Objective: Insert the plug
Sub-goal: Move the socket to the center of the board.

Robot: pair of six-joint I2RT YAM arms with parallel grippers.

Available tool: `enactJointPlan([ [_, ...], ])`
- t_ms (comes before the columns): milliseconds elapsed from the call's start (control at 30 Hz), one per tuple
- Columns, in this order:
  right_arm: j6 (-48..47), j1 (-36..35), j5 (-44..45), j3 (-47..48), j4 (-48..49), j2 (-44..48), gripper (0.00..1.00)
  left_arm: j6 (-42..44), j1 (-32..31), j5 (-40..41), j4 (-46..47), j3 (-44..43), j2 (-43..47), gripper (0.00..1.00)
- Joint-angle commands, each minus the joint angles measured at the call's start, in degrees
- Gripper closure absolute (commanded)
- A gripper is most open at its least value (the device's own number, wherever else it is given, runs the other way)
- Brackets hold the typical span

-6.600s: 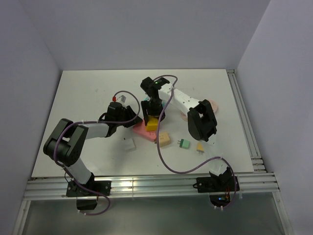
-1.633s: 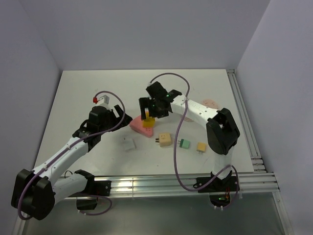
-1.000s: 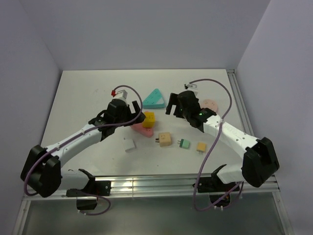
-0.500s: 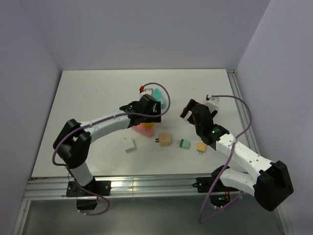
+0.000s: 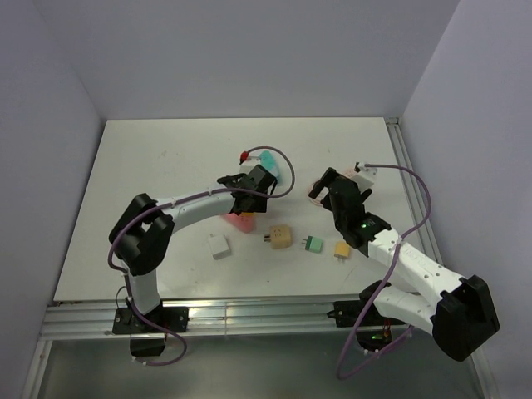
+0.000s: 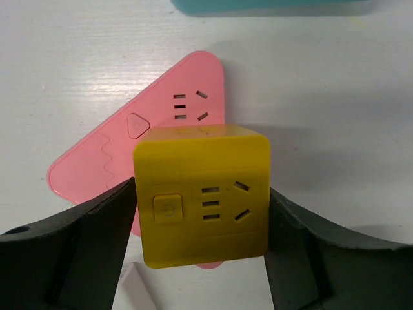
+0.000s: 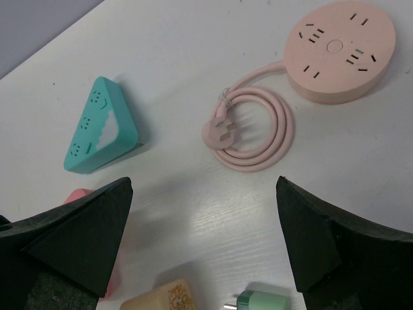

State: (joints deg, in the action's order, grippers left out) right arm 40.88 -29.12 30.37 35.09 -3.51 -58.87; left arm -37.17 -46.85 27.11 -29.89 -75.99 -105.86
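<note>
A yellow cube plug-in socket (image 6: pixel 203 203) stands on the pink triangular power strip (image 6: pixel 161 129), over its lower half. My left gripper (image 6: pixel 201 219) reaches down around the cube, and both fingers press against its left and right sides. From above, the left gripper (image 5: pixel 249 202) hides most of the cube, and only a yellow edge and the pink strip (image 5: pixel 239 221) show below it. My right gripper (image 7: pixel 203 239) hangs open over bare table with nothing between its fingers. Beyond it lies a pink plug (image 7: pixel 219 132) on a coiled cable.
A teal triangular strip (image 7: pixel 100 126) lies behind the pink one. A round pink power strip (image 7: pixel 340 50) sits at the back right. A beige adapter (image 5: pixel 280 237), a green one (image 5: pixel 313 243), an orange one (image 5: pixel 342 249) and a white one (image 5: pixel 219 246) lie along the front.
My left gripper has moved over the yellow cube and its jaws have closed in onto the cube's sides. The right arm has moved up and to the right.
</note>
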Motion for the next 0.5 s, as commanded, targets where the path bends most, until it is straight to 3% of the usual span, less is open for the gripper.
enactJointPlan([
  [0, 0.95, 0.82, 1.27, -0.73, 2.28, 1.30, 0.01, -1.15, 0.00, 4.61, -2.28, 2.15, 1.09, 0.22],
  [167, 1.30, 1.26, 0.31, -0.90, 2.63, 0.60, 0.01, -0.71, 5.00, 4.09, 0.61, 9.88, 5.31, 0.25],
  [367, 1.57, 1.26, -0.31, -0.64, 2.80, -0.45, 0.02, 1.13, 19.23, 2.07, 4.66, 17.18, 12.16, 0.25],
  [467, 1.57, 1.26, -0.40, -0.73, 2.89, -0.63, 0.02, -1.50, 23.55, 4.52, 3.00, 16.75, 14.02, 0.11],
])
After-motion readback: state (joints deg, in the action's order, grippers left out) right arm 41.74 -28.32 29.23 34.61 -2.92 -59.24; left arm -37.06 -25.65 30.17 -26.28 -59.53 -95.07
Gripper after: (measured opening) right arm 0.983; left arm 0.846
